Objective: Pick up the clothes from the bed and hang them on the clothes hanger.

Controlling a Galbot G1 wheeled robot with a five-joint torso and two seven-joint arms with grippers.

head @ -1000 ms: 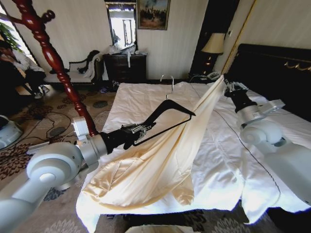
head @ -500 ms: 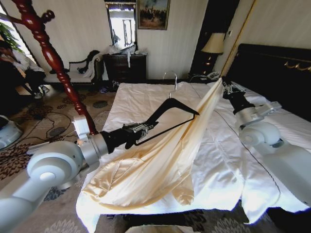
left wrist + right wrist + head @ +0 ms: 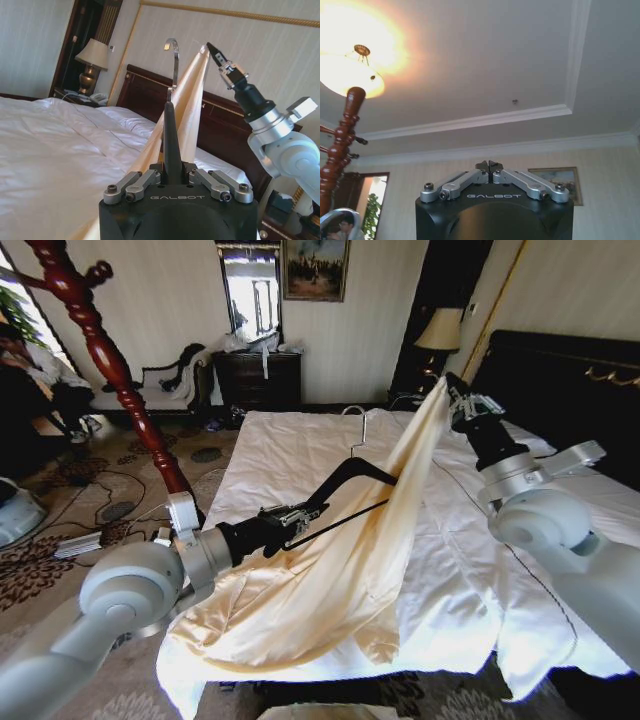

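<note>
Holding the hanger [image 3: 345, 490] by one arm, my left pincer [image 3: 290, 523] is clamped on it above the bed [image 3: 280, 440]. At two o'clock my right pincer [image 3: 450, 390] pinches the shirt [image 3: 340, 580] high; the cloth drapes past the hanger down to the bed's near edge.

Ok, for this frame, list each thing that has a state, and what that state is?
Pale cream silky shirt: one end lifted high, the rest trailing down onto the bed.
Slim black curved hanger with silver hook: held off the bed, one arm against the shirt.
Left gripper: shut on the hanger's end.
Right gripper: shut on the shirt's raised end.
Bed with white duvet: made, slightly wrinkled.
Table lamp: off, as far as visible.
</note>
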